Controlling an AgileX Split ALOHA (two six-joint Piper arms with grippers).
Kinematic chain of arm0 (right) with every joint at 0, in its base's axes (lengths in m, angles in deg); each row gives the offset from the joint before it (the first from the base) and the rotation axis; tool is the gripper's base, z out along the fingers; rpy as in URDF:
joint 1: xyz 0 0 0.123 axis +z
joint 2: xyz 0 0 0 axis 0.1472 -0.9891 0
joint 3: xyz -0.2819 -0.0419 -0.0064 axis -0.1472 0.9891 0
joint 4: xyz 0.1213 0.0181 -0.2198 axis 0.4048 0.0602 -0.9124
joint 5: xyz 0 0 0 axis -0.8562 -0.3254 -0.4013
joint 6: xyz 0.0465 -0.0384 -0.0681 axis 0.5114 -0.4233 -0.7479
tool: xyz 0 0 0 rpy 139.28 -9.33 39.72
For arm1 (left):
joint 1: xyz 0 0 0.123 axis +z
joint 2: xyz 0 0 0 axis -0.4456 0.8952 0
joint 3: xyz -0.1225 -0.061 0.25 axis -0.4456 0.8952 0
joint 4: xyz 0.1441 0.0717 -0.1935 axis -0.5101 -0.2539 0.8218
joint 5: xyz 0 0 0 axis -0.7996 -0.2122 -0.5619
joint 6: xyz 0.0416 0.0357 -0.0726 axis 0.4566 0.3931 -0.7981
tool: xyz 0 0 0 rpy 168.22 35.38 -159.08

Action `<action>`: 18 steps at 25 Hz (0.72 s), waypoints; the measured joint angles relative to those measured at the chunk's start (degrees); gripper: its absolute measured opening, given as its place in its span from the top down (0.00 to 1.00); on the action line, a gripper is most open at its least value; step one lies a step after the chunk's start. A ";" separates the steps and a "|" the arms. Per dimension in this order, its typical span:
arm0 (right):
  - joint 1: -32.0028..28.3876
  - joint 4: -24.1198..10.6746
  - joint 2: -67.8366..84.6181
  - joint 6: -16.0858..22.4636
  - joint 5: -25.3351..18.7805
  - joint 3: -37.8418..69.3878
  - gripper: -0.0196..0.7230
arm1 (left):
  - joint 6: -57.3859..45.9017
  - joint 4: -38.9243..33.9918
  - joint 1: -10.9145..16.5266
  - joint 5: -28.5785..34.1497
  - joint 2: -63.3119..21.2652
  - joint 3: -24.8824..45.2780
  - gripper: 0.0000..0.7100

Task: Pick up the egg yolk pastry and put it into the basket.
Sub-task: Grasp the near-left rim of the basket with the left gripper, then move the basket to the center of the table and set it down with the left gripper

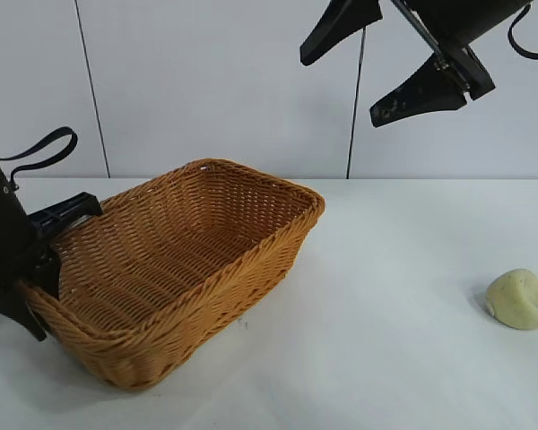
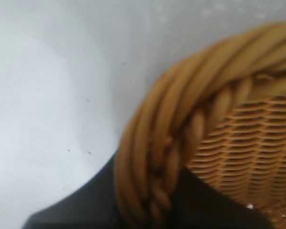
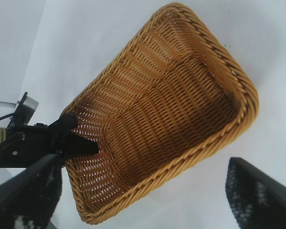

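The egg yolk pastry (image 1: 518,298), a small pale yellow dome, lies on the white table at the far right. It is out of both wrist views. The orange-tan wicker basket (image 1: 217,288) stands at the left centre with nothing in it. It also shows in the right wrist view (image 3: 206,143). My left gripper (image 1: 52,253) is shut on the basket's left rim (image 2: 181,119), one finger inside and one outside. My right gripper (image 1: 381,63) is open and empty. It hangs high above the table, between basket and pastry, with its fingers (image 3: 257,195) spread wide.
The white table (image 1: 386,358) lies bare between basket and pastry. A white panelled wall stands behind. The left arm's gripper (image 3: 66,138) shows at the basket's end in the right wrist view.
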 joint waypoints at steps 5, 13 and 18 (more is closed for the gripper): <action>0.00 -0.18 0.00 0.00 -0.05 0.00 0.11 | 12.92 0.27 1.63 5.74 0.92 -7.32 0.79; 0.00 -0.64 0.00 0.00 -0.33 0.00 0.11 | 31.50 -0.45 4.99 17.41 8.43 -21.49 0.79; 0.00 -0.77 0.00 0.00 -0.55 0.00 0.11 | 40.88 -0.67 4.59 22.39 12.27 -28.76 0.79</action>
